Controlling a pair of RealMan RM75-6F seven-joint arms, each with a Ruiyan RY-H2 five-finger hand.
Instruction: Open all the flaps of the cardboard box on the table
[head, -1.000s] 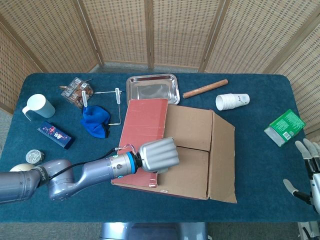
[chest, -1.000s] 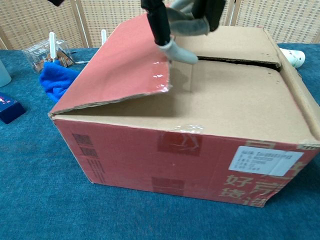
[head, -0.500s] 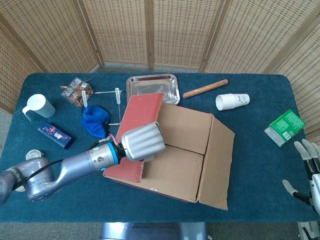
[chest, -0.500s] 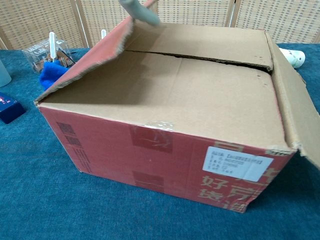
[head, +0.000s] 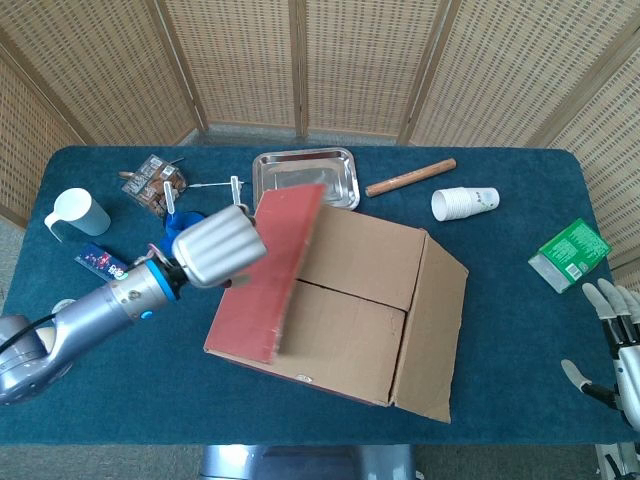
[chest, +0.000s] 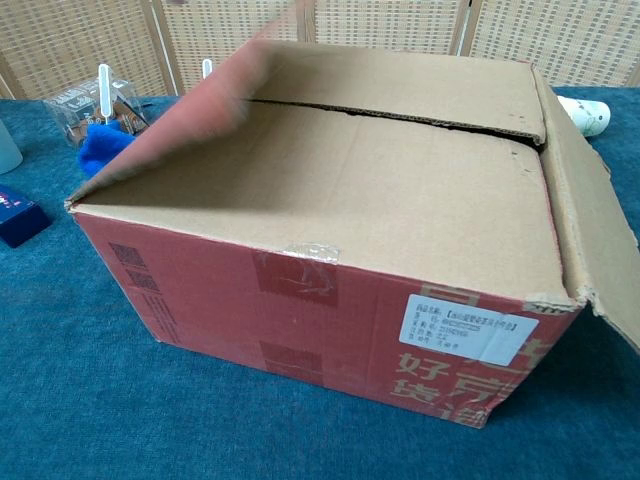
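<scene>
Box (head: 350, 310) sat mid-table, its red flap (head: 283, 270) half raised, long edge running front to back. Left hand (head: 215, 247), fingers curled, grip unclear, lay just left of flap. Right hand (head: 612, 340) spread empty, well apart.

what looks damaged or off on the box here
The cardboard box shows wear: torn tape residue on its front top edge, and a ragged, frayed corner at the right where the right flap folds down.

One cardboard box (head: 350, 300), one steel tray (head: 305, 175), one rolling pin (head: 410, 177), one white mug (head: 78, 212), one green carton (head: 568, 255), one blue cloth (chest: 105, 148), two robot hands.
</scene>
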